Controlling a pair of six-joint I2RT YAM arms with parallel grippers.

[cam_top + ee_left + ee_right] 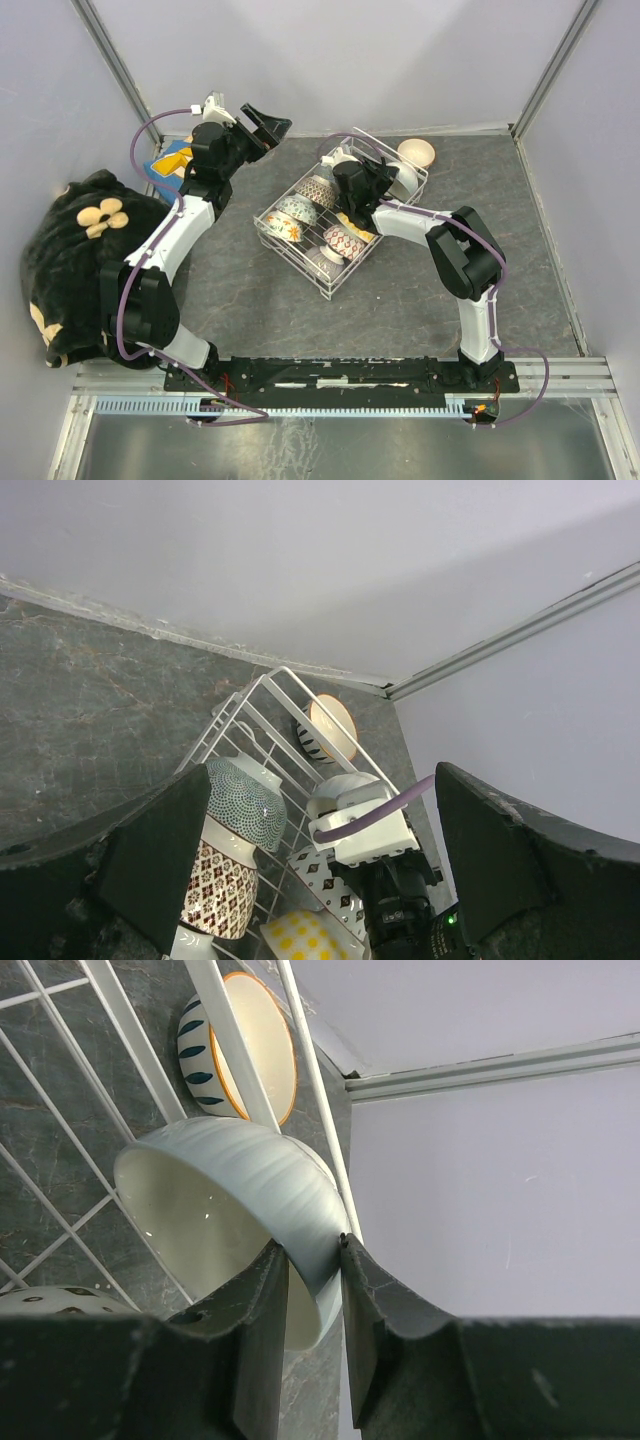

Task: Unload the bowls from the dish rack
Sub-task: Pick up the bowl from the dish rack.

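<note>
— Where is the pale ribbed bowl (230, 1210)?
— At the far corner of the dish rack (292, 262). The right gripper (315, 1250) pinches its rim.
— And the left gripper (262, 125)?
— Wide open, holding nothing, near the table's far edge, left of the rack.

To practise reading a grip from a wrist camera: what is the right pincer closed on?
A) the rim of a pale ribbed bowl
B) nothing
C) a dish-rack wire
A: the right pincer has one finger inside and one outside the rim of the pale ribbed bowl.
</note>
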